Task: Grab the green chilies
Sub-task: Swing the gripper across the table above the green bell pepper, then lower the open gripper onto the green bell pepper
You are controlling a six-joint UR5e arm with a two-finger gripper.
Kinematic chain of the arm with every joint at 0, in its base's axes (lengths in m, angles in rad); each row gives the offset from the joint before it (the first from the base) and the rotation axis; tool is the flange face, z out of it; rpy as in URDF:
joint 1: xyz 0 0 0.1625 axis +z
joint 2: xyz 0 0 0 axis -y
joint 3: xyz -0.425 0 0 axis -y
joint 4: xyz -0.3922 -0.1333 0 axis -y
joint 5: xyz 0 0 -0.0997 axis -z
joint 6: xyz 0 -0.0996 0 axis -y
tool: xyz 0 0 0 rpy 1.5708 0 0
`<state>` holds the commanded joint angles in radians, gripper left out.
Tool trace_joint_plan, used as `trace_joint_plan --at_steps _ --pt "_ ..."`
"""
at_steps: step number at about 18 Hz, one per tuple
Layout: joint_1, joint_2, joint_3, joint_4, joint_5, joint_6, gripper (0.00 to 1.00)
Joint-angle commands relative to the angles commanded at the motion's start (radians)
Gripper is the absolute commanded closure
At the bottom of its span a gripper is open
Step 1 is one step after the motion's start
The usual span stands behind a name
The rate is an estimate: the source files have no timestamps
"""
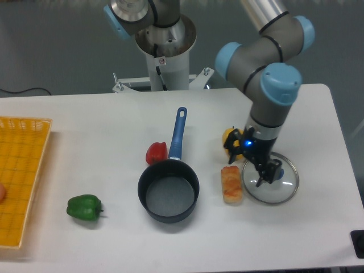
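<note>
The green chilies [84, 207] are in fact 1 squat, lobed, glossy dark-green bell pepper with a short stem, lying on the white worktop [85, 131] at about 8 o'clock from the scene's centre, just right of the yellow basket [23, 170], whose woven grid runs off the left edge. A pale orange rounded thing at the basket's left margin is cut off and cannot be identified. Well apart from the pepper, at about 4 o'clock, the gripper [259, 170] hangs over the left part of a round clear glass lid [278, 190] with a metal rim; its jaws are dark and seen against the lid, so I cannot tell how far apart they stand, and nothing is visibly held. The arm's grey tube with light-blue joint caps rises toward 1 o'clock and leaves the top edge. It hides part of the yellow pepper [229, 138], of which about half shows. Just left of the lid lies an oblong, crusty orange-tan bread roll [230, 183]. Near centre sits a dark round saucepan [168, 190] with a matte interior and a blue handle pointing to 12 o'clock; the glossy red pepper [156, 153] rests close against the handle's left side.
</note>
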<state>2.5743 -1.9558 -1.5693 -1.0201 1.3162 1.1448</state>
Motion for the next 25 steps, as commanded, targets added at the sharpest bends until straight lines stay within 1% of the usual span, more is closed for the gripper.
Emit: trace_joint_plan --at_steps 1,3,4,5,6,9,11,13,15,16,17,18,20,22,25 --pt "-0.023 0.000 0.002 0.000 0.000 -0.063 0.00" --pt "-0.069 -0.005 0.011 0.000 0.002 -0.259 0.00" --pt "-0.094 -0.005 0.012 0.000 0.002 -0.327 0.00" --pt "-0.118 -0.003 0.014 0.000 0.005 -0.350 0.00" --pt "-0.147 0.000 0.012 0.003 0.008 -0.344 0.00" --pt "-0.255 0.002 0.023 0.003 0.067 -0.339 0.00" --pt "-0.324 -0.003 0.046 0.002 0.112 -0.304 0.00" --pt "-0.399 -0.003 0.049 0.000 0.171 -0.184 0.00" --pt "-0.469 -0.006 0.051 -0.002 0.195 -0.155 0.00" --pt "-0.488 -0.008 0.052 0.002 0.195 -0.149 0.00" --pt "-0.506 -0.012 0.058 -0.002 0.195 -0.114 0.00" --pt "-0.532 -0.023 0.066 -0.009 0.196 -0.062 0.00" --pt "-0.565 -0.047 0.074 -0.012 0.207 -0.002 0.00" --pt "-0.606 -0.073 0.083 -0.012 0.247 0.053 0.00" --pt "-0.623 -0.109 0.097 -0.012 0.265 0.084 0.00"
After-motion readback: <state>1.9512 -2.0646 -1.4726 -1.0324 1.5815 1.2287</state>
